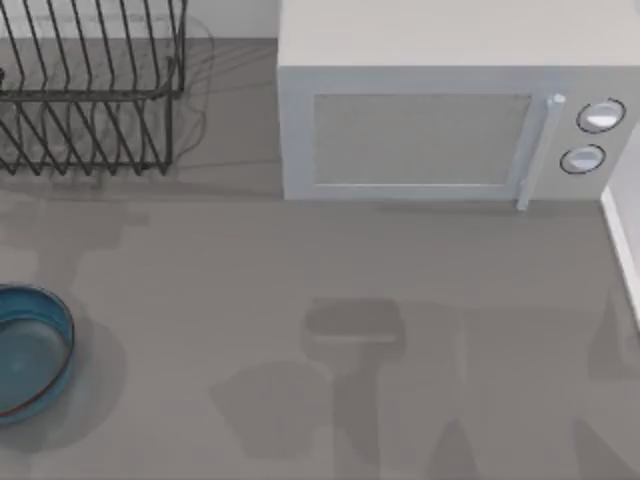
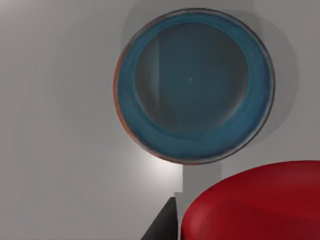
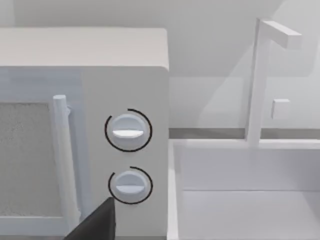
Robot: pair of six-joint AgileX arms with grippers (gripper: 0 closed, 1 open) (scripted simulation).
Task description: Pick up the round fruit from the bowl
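The left gripper point(image 2: 200, 220) is clenched on the fruit point(image 2: 255, 202), lifted above the empty bowl point(image 2: 127, 107) beneath it. Glossy, firm, likely slippery: grip across its widest middle.

The light is soft and even, and nothing looks dark. In the top view, big pale shadows lie on the grey table point(image 1: 300, 260) near the front, with fuzzy edges. The dish rack point(image 1: 90, 90) at the far left throws thin curved line shadows beside it. The bowl point(image 1: 30, 350) at the left edge has a soft shadow on its right side. In the left wrist view, a bright patch glows on the table just beside the bowl. The round fruit point(image 2: 255, 205) is shiny, with lighter red bands on it. The microwave point(image 1: 440, 120) looks smooth and bright.
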